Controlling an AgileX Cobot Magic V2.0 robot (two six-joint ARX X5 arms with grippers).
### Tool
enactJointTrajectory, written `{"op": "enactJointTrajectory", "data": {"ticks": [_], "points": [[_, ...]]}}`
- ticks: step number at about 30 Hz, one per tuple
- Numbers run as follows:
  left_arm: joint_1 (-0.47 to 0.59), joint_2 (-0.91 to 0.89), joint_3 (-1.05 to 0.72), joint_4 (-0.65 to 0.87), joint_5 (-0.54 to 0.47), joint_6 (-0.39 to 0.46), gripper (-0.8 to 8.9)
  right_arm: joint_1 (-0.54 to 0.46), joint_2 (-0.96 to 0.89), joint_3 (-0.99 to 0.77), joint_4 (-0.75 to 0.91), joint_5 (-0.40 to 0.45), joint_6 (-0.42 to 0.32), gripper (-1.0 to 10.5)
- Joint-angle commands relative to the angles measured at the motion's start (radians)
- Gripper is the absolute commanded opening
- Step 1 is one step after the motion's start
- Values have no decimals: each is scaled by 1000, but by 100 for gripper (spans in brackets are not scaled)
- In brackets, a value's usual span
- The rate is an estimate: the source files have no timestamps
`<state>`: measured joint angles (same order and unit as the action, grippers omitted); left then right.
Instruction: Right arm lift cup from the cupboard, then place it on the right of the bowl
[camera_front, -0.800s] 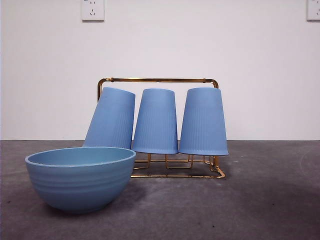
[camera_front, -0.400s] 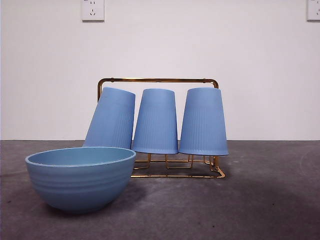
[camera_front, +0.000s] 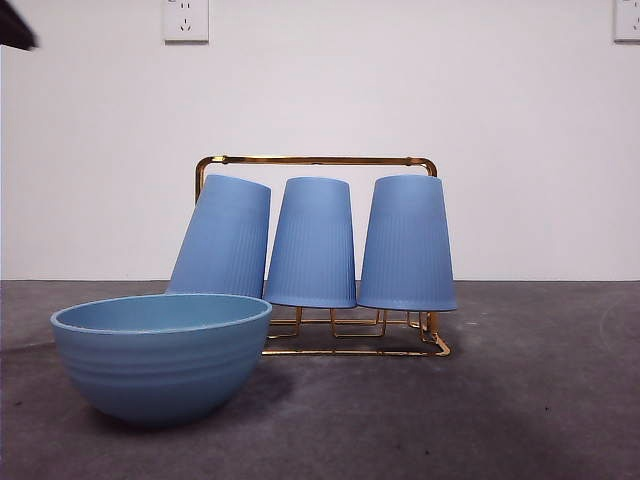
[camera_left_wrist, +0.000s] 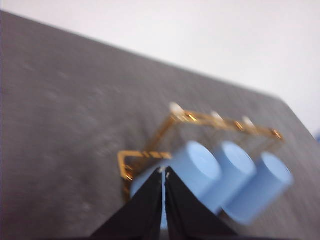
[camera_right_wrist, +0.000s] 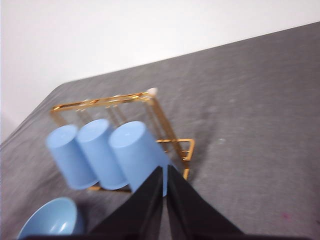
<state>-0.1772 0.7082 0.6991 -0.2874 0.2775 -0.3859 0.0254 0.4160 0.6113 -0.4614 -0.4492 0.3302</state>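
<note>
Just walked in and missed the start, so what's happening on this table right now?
Nothing is being handled yet. Three blue cups sit upside down on the gold rack; the cup at one end, the middle cup and the tilted cup behind the bowl are all untouched. The right gripper hangs off to the right of the rack with jaws shut, the left gripper's likewise. A black arm tip shows at a top corner.
</note>
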Motion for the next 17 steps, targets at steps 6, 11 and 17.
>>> {"op": "enactJointTrajectory", "data": {"ticks": [6, 11, 17], "points": [[-58, 170, 161, -126, 173, 232, 8, 55, 181, 138, -69, -162, -195, 12], [-101, 230, 195, -189, 276, 384, 8, 101, 281, 164, -103, -235, -288, 12], [-125, 254, 194, -188, 284, 404, 11, 128, 336, 164, -102, -240, -297, 12]]}}
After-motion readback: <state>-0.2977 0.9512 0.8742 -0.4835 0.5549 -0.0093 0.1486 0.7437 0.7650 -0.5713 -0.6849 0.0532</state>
